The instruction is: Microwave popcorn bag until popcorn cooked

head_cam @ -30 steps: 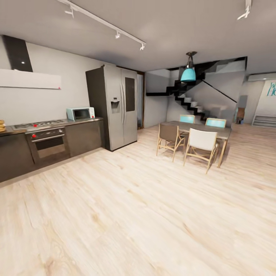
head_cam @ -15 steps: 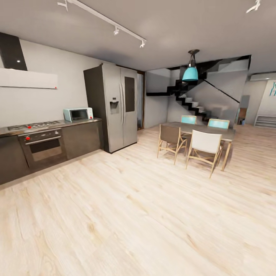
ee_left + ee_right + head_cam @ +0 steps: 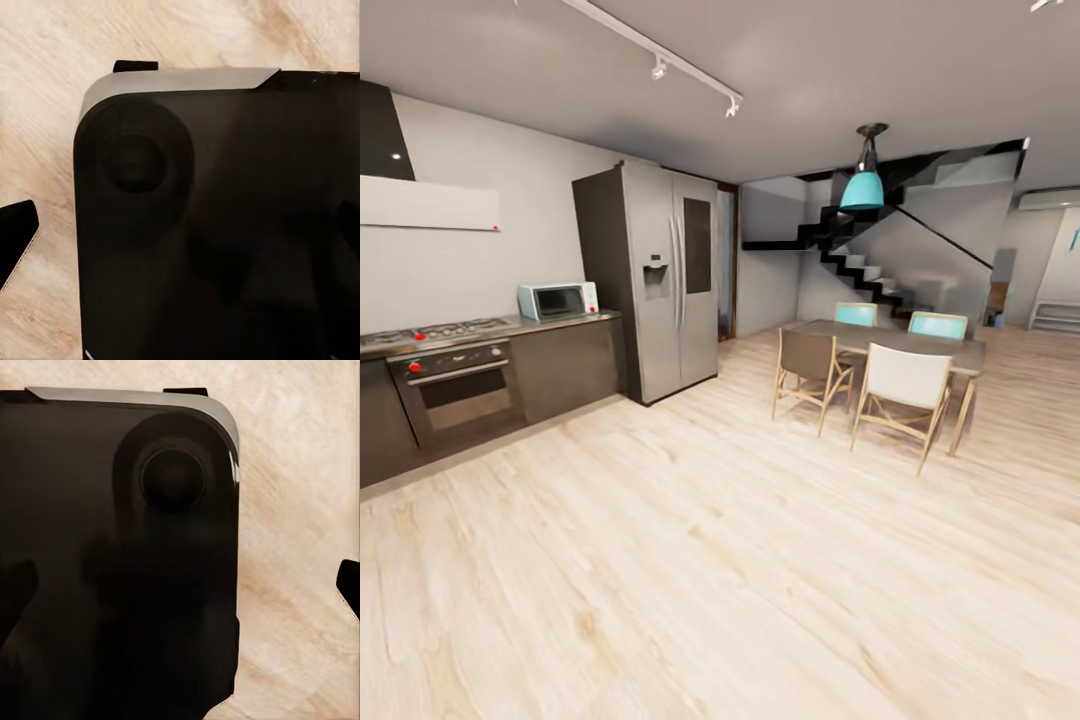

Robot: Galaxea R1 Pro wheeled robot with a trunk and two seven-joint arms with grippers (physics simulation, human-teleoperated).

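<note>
The head view looked across an open room floored in pale wood planks (image 3: 740, 560), with the kitchen along the left wall. There the mint-blue microwave (image 3: 557, 300) sat on the grey countertop (image 3: 575, 320), door shut, just beside the tall steel fridge (image 3: 660, 280). Further left along the same run came the gas hob (image 3: 445, 328) with a dark built-in oven (image 3: 452, 385) under it, and a white hood (image 3: 425, 203) on the wall above. Well apart from the kitchen, a dining table (image 3: 905, 342) stood ringed by four chairs under a teal pendant lamp (image 3: 863, 185), with a black staircase (image 3: 860, 265) climbing behind. The popcorn bag could not be made out anywhere on the worktop. In each wrist view a black rounded robot body (image 3: 225, 225) hung over the planks; how far either claw was open could not be told.
</note>
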